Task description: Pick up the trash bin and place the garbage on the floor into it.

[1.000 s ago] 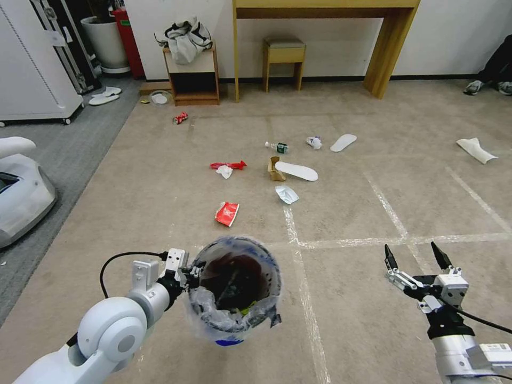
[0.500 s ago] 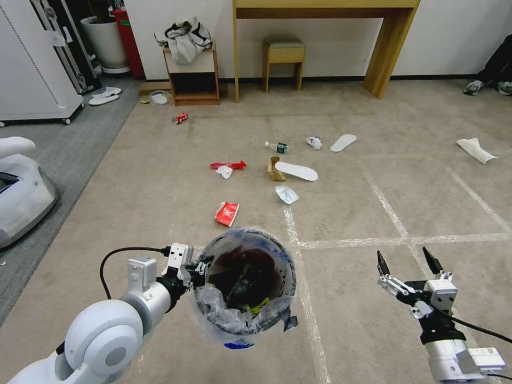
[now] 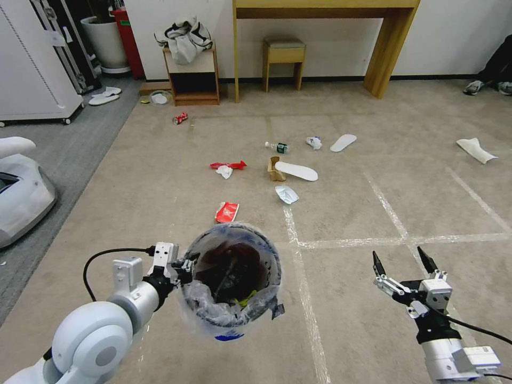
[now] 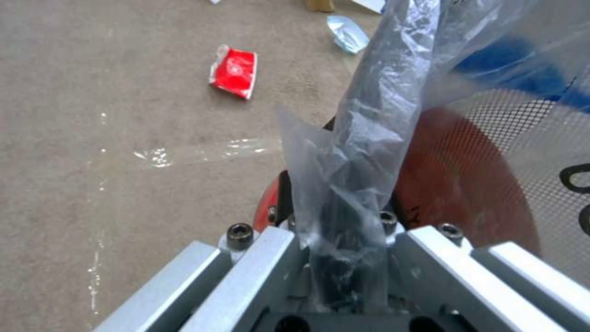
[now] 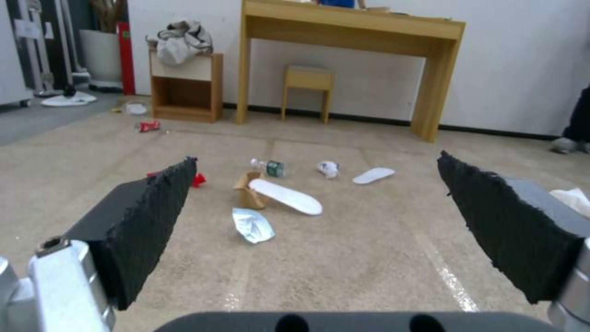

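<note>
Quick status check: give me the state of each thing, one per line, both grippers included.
trash bin: lifted, upright, bag-lined, rim pinched by the left gripper.
left gripper: shut on bin rim.
right gripper: open, empty, above the floor.
red wrapper: flattened on the floor.
brown carton: on floor, white slipper leaning across it.

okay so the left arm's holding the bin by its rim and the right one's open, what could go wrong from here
The left gripper pinches the trash bin at one point on its rim, through the loose plastic liner; the bag could slip or tear, and the bin may tilt or drop. The red wrapper lies right beside the bin's far edge, so the bin might hide it from the head view. The right gripper hangs open and apart from any litter.
</note>
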{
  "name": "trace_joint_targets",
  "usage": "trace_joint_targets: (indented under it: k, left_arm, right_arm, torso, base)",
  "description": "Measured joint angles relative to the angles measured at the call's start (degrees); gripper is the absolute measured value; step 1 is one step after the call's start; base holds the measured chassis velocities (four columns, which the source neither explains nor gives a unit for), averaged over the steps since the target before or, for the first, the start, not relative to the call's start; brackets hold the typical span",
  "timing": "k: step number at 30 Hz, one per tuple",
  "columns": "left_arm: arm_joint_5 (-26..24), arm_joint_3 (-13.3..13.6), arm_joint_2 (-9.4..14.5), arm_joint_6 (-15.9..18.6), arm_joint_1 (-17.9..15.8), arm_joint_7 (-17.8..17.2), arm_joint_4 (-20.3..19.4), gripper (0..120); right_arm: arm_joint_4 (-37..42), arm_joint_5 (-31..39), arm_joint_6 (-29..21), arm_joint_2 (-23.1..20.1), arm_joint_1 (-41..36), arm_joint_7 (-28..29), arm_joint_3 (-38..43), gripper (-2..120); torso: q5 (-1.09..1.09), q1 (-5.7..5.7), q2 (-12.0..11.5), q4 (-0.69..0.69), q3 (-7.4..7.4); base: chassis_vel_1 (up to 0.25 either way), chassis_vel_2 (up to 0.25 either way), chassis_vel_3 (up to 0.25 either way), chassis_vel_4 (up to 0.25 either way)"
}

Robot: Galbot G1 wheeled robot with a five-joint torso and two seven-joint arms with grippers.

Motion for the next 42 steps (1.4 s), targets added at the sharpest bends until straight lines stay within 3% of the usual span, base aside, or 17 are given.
trace_joint_targets:
  k: [11,15,42]
  left_arm:
    - [0.8,-1.0,-1.3,-0.1,1.0,0.2,0.0,1]
    - [4.2,-1.3,-1.7,0.2,1.7,1.6,0.0,1]
    - [5.4,-0.5,-3.5,-0.4,0.9,1.4,2.4,1]
  right_arm:
    - [0.1,0.0,0.4,-0.2,-0.3,-0.1,-0.4,100]
    - [0.0,-0.1,0.6,-0.3,-0.3,-0.4,-0.3,100]
    - [-0.7,-1.9,-0.1,-0.6,-0.1,-1.4,-0.3,100]
  torso:
    - [0.0,0.0,0.0,0.0,0.0]
    - [0.0,0.0,0.0,0.0,0.0]
    - [0.0,0.0,0.0,0.0,0.0]
  base:
    - [0.0,0.0,0.0,0.0]
    - [0.0,0.0,0.0,0.0]
    - [0.0,0.0,0.0,0.0]
